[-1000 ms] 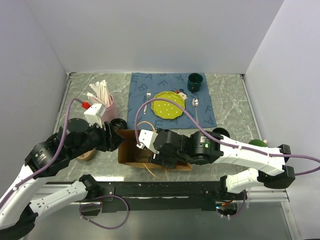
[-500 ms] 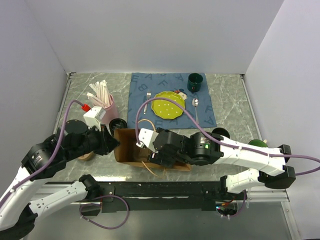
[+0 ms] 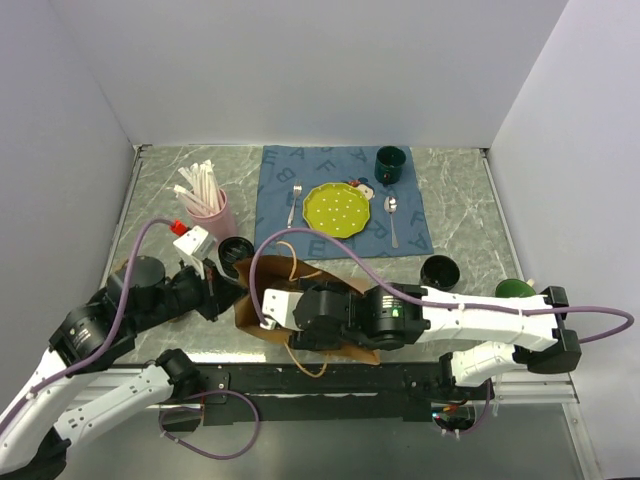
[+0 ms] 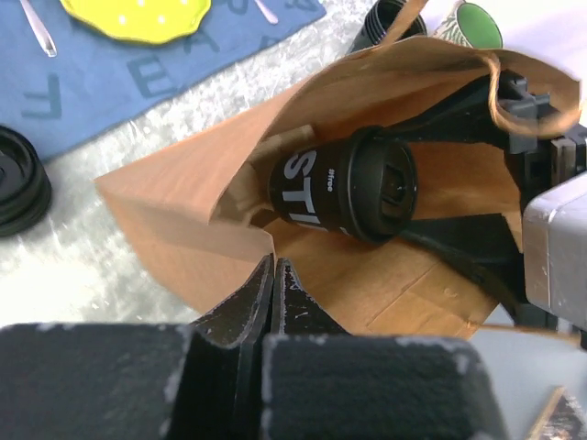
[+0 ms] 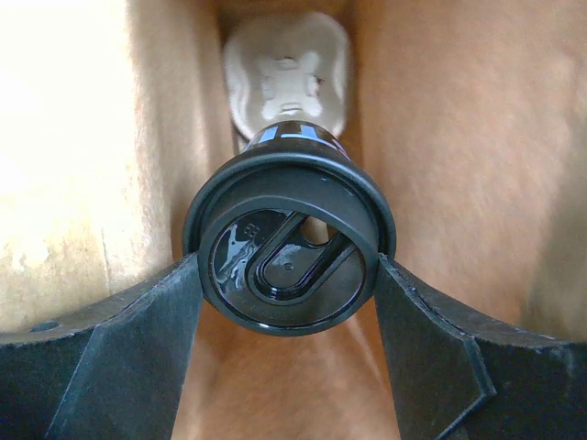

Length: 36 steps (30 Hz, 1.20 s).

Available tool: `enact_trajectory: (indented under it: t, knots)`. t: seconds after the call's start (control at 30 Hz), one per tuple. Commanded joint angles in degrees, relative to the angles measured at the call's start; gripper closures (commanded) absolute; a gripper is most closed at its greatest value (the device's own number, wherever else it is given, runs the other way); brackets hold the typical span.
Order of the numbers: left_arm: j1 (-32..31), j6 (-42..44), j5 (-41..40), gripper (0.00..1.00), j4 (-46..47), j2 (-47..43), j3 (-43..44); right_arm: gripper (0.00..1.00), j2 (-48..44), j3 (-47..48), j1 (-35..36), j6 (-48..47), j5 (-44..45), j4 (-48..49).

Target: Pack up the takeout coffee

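The takeout coffee is a black cup with a round black lid, lying on its side inside the brown paper bag. My right gripper reaches into the bag's mouth and is shut on the cup, one finger pressed against each side of the lid. In the top view this gripper's fingertips are hidden inside the bag. My left gripper is shut on the bag's near left rim, with the paper edge pinched at its tips. In the top view the left gripper sits at the bag's left side.
A pink cup of white straws and a black round lid stand left of the bag. A blue placemat behind holds a yellow plate, fork, spoon and dark green mug. A black bowl sits at right.
The left gripper has closed on the bag's rim. The right arm has pushed deeper into the bag with the cup, and the bag has shifted toward the near edge.
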Motion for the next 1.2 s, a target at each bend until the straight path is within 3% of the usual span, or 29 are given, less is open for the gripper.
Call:
enact_trajectory:
  t: [0.0,0.17,0.2,0.27,0.3,0.33,0.67,0.87,1.03,1.17]
  knots:
    - [0.19,8.07,1.65,0.99,4.76,-2.67,-2.52,0.48,1.61,1.09,0.68,0.60,5.12,1.95]
    - [0.19,11.70,1.47,0.91,6.00,-3.64,-2.97,0.47,3.82,2.06,0.94,1.21,9.35,-0.25]
    - [0.19,10.74,0.86,0.73,5.30,-3.29,-2.45,0.47,3.39,1.62,0.94,1.38,9.36,-0.08]
    - [0.19,9.77,-1.25,0.49,2.06,-1.71,-1.22,0.47,2.95,0.66,0.86,2.00,9.09,0.28]
    - [0.19,8.63,-1.95,0.38,1.08,-1.44,0.18,0.47,2.86,0.39,0.94,2.35,9.18,0.02]
    - [0.19,7.75,-2.83,0.35,-0.06,-0.92,0.89,0.47,2.68,0.21,0.94,2.79,9.53,-0.25]
    - [0.19,-4.20,-8.01,0.32,-12.54,1.63,11.18,0.48,0.31,-4.88,0.94,8.15,10.76,-0.69]
    - [0.19,-5.00,-6.79,0.39,-12.37,2.34,12.76,0.48,-1.01,-7.26,1.03,8.68,12.43,0.71]
    - [0.19,-6.32,-0.29,0.40,-10.53,1.99,10.40,0.48,-1.89,-8.75,1.03,9.30,13.57,1.68]
    - [0.19,-7.29,1.12,0.48,-10.09,2.16,8.55,0.48,-3.47,-11.91,1.03,9.91,16.20,1.86]
